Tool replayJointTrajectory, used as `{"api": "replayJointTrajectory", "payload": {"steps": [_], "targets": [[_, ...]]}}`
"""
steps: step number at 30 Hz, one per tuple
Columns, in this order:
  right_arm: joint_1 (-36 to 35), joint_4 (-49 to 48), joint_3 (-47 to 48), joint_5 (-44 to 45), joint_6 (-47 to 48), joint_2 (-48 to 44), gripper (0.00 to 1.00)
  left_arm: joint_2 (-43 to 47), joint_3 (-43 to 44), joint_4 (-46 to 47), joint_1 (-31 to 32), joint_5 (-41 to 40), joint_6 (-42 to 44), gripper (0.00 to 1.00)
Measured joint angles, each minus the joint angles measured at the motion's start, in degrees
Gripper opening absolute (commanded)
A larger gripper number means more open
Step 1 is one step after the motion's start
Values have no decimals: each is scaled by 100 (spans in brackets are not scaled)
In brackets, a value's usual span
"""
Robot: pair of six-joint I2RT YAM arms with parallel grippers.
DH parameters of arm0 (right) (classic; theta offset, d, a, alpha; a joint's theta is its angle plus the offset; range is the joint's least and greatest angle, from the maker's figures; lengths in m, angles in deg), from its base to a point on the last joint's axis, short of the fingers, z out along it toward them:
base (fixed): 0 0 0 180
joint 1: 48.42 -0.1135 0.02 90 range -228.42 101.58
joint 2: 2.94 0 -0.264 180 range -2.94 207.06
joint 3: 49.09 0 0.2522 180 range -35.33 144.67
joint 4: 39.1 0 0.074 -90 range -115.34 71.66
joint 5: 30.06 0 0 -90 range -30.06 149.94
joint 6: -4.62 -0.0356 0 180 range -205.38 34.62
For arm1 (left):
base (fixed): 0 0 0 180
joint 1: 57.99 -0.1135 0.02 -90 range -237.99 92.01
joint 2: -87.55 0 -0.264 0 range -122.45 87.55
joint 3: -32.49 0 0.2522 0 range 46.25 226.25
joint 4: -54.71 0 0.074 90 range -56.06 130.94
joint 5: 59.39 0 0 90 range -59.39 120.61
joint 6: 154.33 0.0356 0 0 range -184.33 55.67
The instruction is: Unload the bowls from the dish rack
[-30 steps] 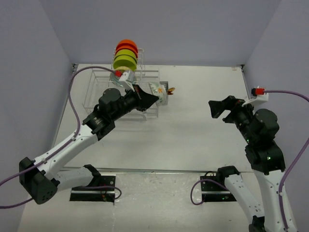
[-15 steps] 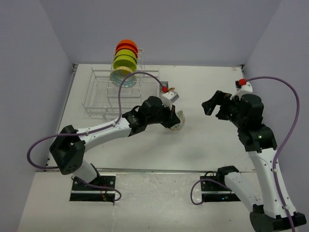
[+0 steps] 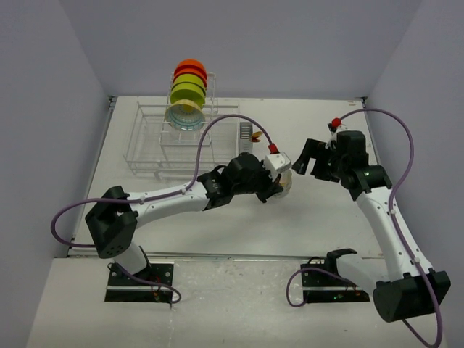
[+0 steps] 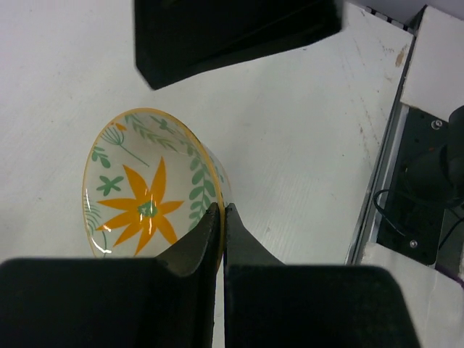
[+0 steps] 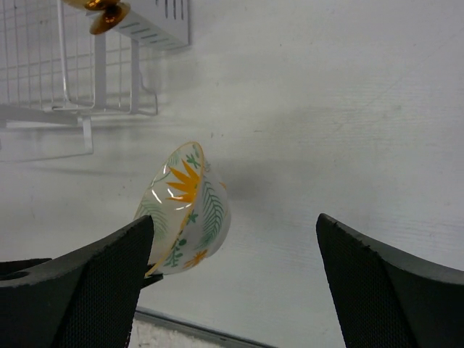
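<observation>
**Flowered bowl held in left fingers at mid-desk; right fingers open alongside**

The left fingers (image 4: 210, 239) are closed tight on the rim of a pale round bowl with a yellow-orange flower and green leaves painted inside (image 4: 145, 206). One finger lies inside the rim and the other outside. The bowl is tipped on its side, its opening turned away from the right arm. It is at the middle of the white desk (image 3: 304, 217), well apart from the white wire dish rack (image 3: 148, 145).

The right fingers (image 5: 87, 290) are spread wide and hold nothing. From the right wrist, the bowl shows in the gap between them, close to one finger; contact there cannot be judged. From above, they are just beside the bowl, on its right.

In the rack's upright tier, orange bowls (image 3: 191, 67) and lime-green bowls (image 3: 187, 88) stand on edge, with a pale bowl (image 3: 185, 116) in front. The small grey cutlery basket (image 3: 245, 133) sits at the rack's right end.
</observation>
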Motion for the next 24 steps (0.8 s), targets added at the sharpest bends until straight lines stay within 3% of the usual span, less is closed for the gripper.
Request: {"api": "replayJointTrajectory", "payload": {"steps": [8,11,16,19,21,22,24], "targets": [[-127,245,85,-293,50,601,77,4,72,-101,428,-216,968,0],[-212,260,83,-319,83,680,67,4,168,-179,476,-273,1204,0],[-334,236,20,-490,140,844,27,4,275,-267,492,-385,1456,0],[-376,179,-63,-590,155,925,19,2,295,-319,529,-426,1508,0],[-380,157,-142,-614,138,938,10,-7,295,-330,568,-461,1532,0],[-380,133,-162,-632,116,951,0,-13,295,-334,595,-479,1554,0],[-378,4,-184,-684,31,992,0,-48,295,-334,645,-544,1593,0]]}}
